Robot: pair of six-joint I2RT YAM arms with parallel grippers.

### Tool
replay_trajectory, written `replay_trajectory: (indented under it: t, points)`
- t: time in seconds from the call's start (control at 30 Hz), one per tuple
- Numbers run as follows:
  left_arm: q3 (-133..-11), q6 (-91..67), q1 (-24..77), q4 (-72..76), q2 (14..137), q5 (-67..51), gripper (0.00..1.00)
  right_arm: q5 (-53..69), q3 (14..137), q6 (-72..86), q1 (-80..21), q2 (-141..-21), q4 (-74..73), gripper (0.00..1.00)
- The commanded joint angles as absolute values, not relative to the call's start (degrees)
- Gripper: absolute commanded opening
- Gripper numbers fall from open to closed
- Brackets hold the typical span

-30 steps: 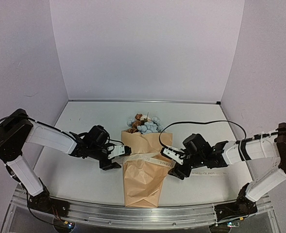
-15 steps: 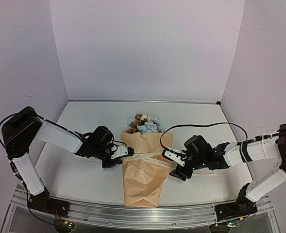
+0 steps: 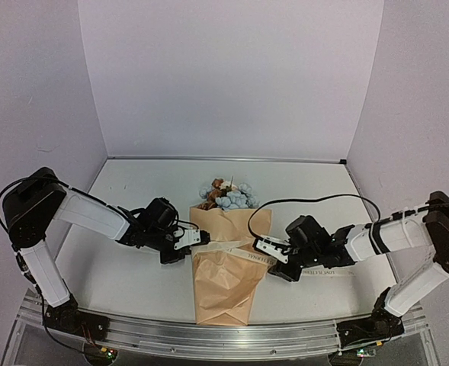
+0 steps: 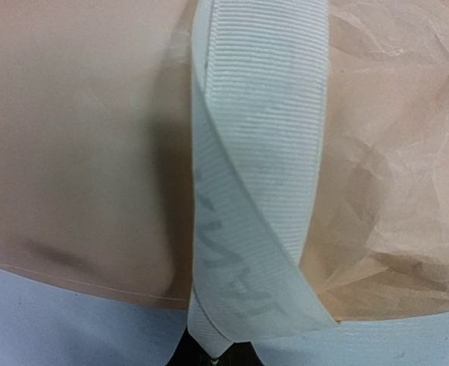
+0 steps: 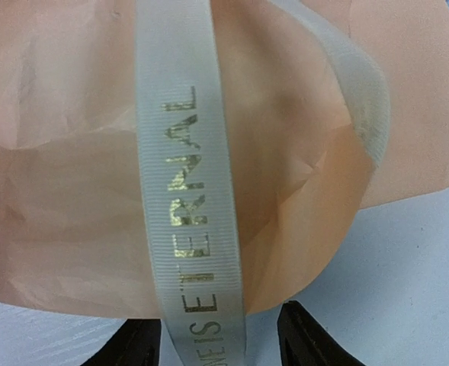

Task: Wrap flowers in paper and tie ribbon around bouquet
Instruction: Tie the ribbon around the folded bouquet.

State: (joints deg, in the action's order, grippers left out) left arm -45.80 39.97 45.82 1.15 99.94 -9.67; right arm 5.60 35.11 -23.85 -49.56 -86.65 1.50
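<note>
Two pincers: the left gripper [image 3: 200, 239] and the right gripper [image 3: 263, 249]. Between them lies one bouquet [image 3: 221, 284], crossed by one ribbon [image 3: 232, 249] that reaches both. Beyond the two, one bunch of flowers [image 3: 227, 196], blue and brown-orange, the single blooms too crowded to count.

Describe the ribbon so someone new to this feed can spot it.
On the white table, find the tan paper cone at centre, with blue and brown flowers at its far end. The ribbon is the flat cream band lying across the cone's middle and trailing onto the table to the right. It alone is pale against the tan, and carries gold capitals.
</note>
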Motion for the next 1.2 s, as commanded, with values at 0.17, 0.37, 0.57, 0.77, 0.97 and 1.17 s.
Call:
replay_trajectory:
  t: [0.17, 0.37, 0.57, 0.77, 0.97, 1.17]
  points:
    - [-46.62, 38.10, 45.97, 2.98, 95.68, -6.35, 0.00, 0.10, 35.96, -19.33, -49.81, -86.32, 5.08, 0.00]
    - [-44.19, 34.84, 45.97, 5.51, 91.49, -2.17, 0.00, -10.23, 37.39, -13.36, -49.77, -85.19, 0.95, 0.00]
    - [-40.98, 33.08, 45.99, 7.17, 87.04, 1.48, 0.00, -16.67, 44.02, -5.53, -49.31, -84.85, -14.58, 0.00]
    - [-41.97, 26.93, 45.97, 3.91, 85.36, 7.52, 0.00, -16.41, 50.45, 3.87, -47.12, -86.11, -28.36, 0.00]
    - [-50.40, 9.34, 45.97, -9.45, 86.65, 5.12, 0.00, -11.81, 52.13, 12.02, -43.93, -87.35, -32.99, 0.00]
    - [-51.96, -12.70, 45.90, -12.36, 87.56, 3.25, 0.00, -10.48, 51.00, 19.73, -43.12, -87.04, -33.21, 0.00]
